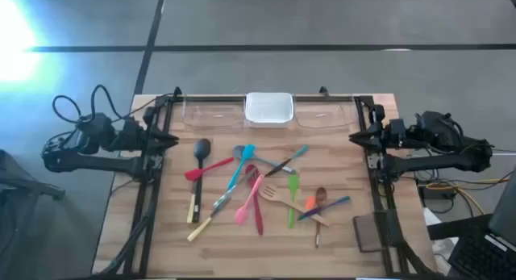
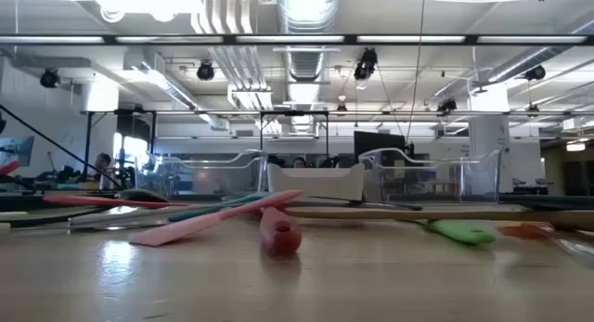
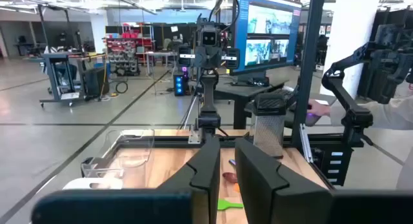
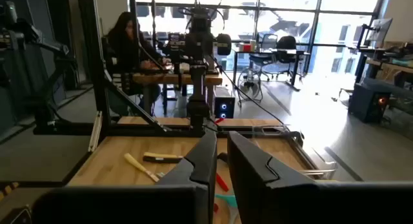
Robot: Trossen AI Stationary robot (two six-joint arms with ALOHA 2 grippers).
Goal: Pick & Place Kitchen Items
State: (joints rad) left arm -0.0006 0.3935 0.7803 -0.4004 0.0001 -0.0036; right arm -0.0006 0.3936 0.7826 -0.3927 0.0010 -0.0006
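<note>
From table height most of the kitchen items blur into low streaks, with only a pink spatula, a red handle end and a green spoon readable, and neither arm appears there at all. The overhead camera shows what that view cannot: the utensils lie loosely crossed on the middle of the wooden table, a black ladle at their left side, in front of the white tray flanked by two clear trays. The left gripper and right gripper wait at the table's opposite side edges, each wrist camera showing its fingers parted by a narrow gap and holding nothing.
</note>
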